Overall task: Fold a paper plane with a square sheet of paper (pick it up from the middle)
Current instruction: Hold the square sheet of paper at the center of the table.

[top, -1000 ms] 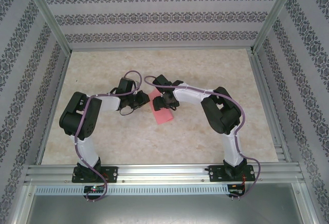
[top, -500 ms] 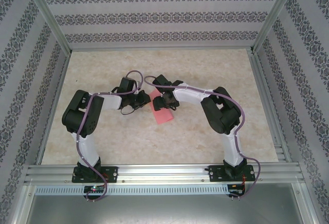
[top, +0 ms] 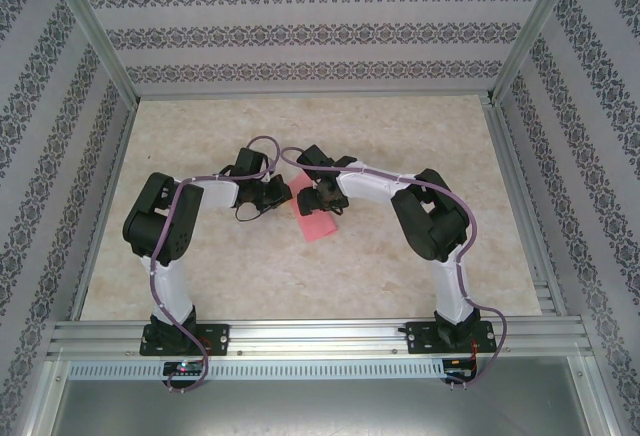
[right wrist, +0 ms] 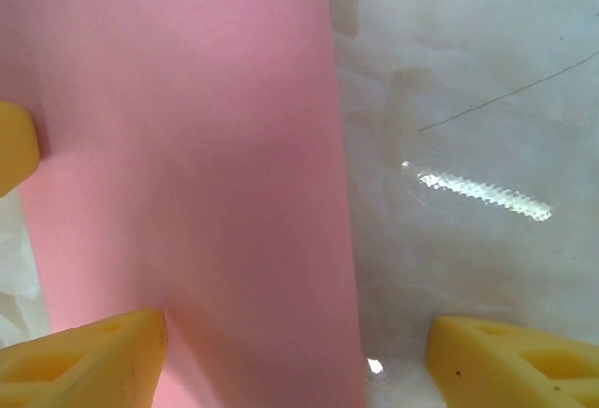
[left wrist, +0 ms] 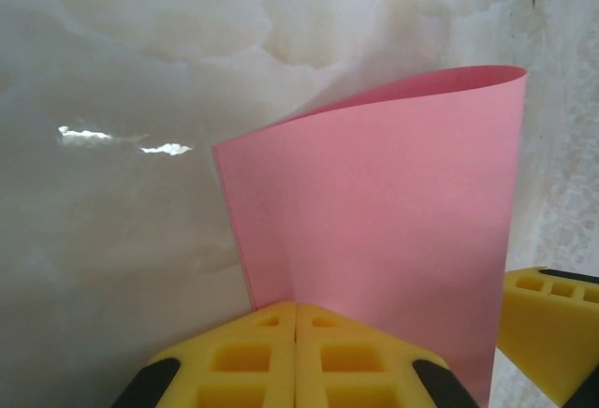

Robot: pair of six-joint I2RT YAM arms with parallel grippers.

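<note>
The square sheet of paper (top: 316,224) is salmon pink and lies mid-table between the two arms. In the left wrist view the sheet (left wrist: 393,202) curls upward, and a crease runs into the seam of my left gripper (left wrist: 296,307), whose yellow fingers are pressed together on the sheet's near edge. From above, the left gripper (top: 283,194) sits at the sheet's left side. My right gripper (top: 322,201) is over the sheet's middle. It stands open (right wrist: 298,357), with the sheet (right wrist: 187,146) lying between its fingers, closer to the left one. The paper plane is out of view.
The marble-patterned table (top: 400,136) is boxed in by aluminium rails and patterned walls on three sides. A yellow finger of the right gripper (left wrist: 547,319) shows beside the sheet in the left wrist view. Both wrists stand close together.
The left gripper has closed fully and its arm has shifted a little toward the sheet. The right arm and the sheet have barely moved.
</note>
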